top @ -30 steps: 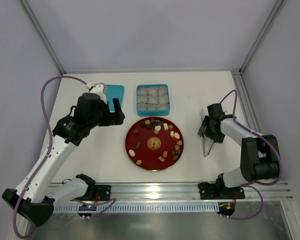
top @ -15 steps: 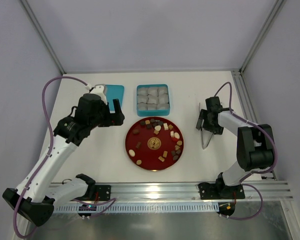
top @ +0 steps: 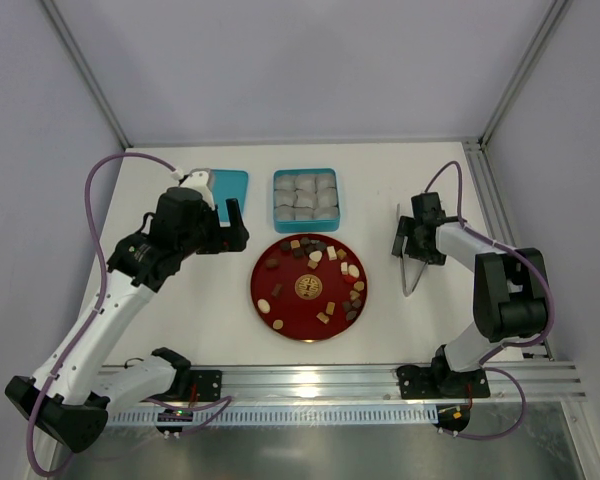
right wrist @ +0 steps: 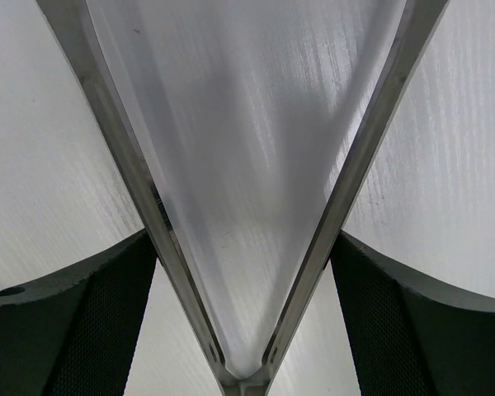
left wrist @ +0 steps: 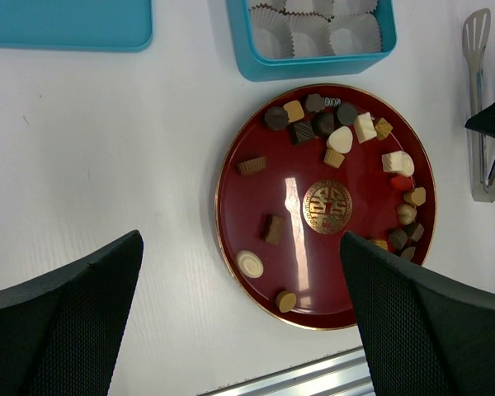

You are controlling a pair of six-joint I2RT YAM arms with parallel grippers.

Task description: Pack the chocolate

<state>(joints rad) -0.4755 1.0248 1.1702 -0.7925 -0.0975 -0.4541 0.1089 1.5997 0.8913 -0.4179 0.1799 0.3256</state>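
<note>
Right gripper (right wrist: 246,239) straddles tongs (right wrist: 371,132), plain from its wrist.

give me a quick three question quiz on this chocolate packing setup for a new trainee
1. True or false: the paper cups in the teal box already hold chocolate.
2. What lies between the open fingers of the right gripper? A) a spoon B) metal tongs C) a knife
3. Fill in: every piece of chocolate sits on the red ____.
Key: 1 false; 2 B; 3 plate.
</note>
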